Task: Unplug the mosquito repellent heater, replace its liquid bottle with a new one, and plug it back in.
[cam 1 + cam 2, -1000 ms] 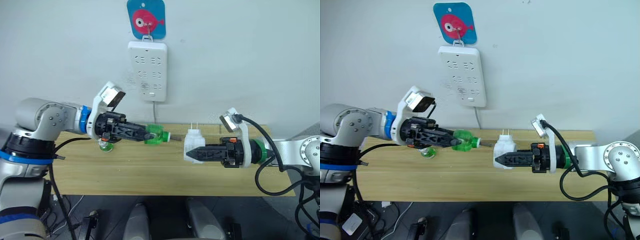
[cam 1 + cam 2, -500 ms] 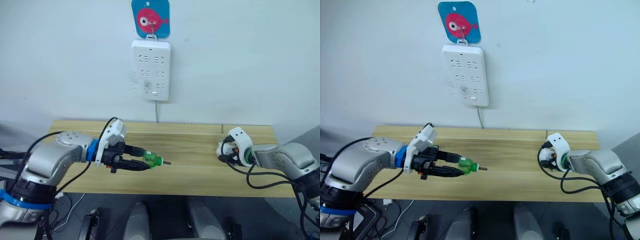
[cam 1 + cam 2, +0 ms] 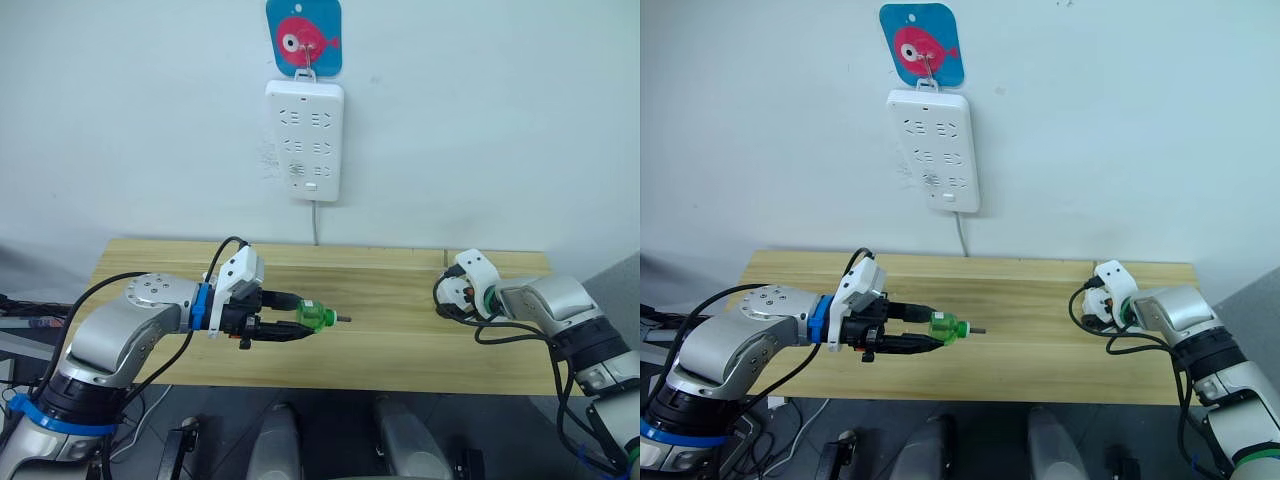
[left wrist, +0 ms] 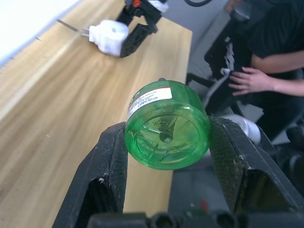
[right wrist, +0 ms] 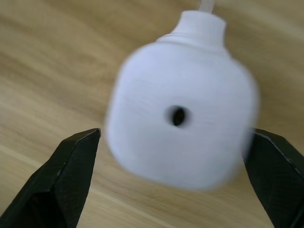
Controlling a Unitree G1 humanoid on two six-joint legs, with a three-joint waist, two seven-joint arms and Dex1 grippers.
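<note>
Holding a green bottle (image 4: 167, 124) tight between its two fingers, the left gripper (image 3: 288, 328) hangs over the wooden table (image 3: 400, 340). The right gripper (image 5: 175, 175) has its fingers spread around the white mosquito repellent heater (image 5: 183, 118); a firm squeeze is hard to tell. Far behind, a power strip (image 3: 305, 140) hangs on the wall.
</note>
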